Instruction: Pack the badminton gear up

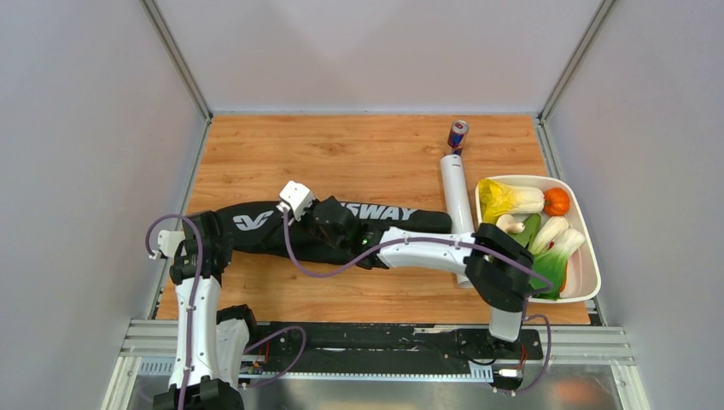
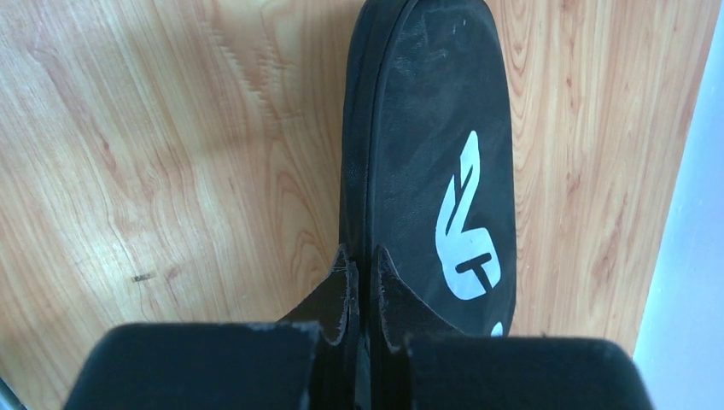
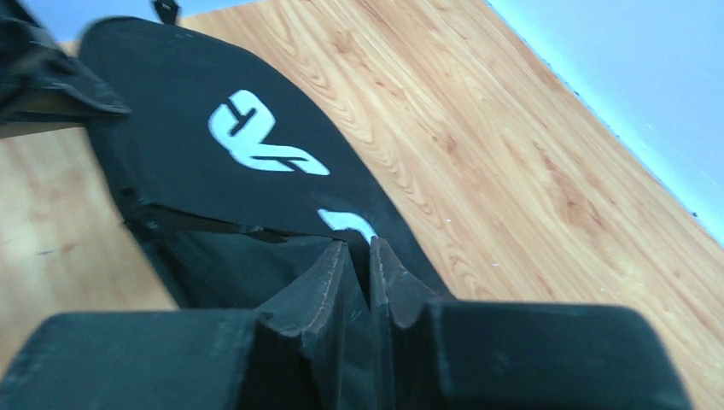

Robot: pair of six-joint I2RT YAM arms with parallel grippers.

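Note:
The long black racket bag (image 1: 401,218) with white lettering lies across the middle of the wooden table. My left gripper (image 1: 220,235) is at its left end, and in the left wrist view it (image 2: 363,266) is shut on the bag's (image 2: 427,128) edge seam. My right gripper (image 1: 323,215) is at the bag's middle, and in the right wrist view it (image 3: 360,249) is shut on the edge of the bag's (image 3: 213,94) top flap, with a dark opening under it. The white tube (image 1: 458,198) lies to the right of the bag. Rackets and shuttlecocks are not in view.
A red-and-blue drink can (image 1: 458,135) stands just behind the tube. A white tray (image 1: 589,256) of vegetables sits at the right edge. Grey walls close in the table on three sides. Cables hang from both arms.

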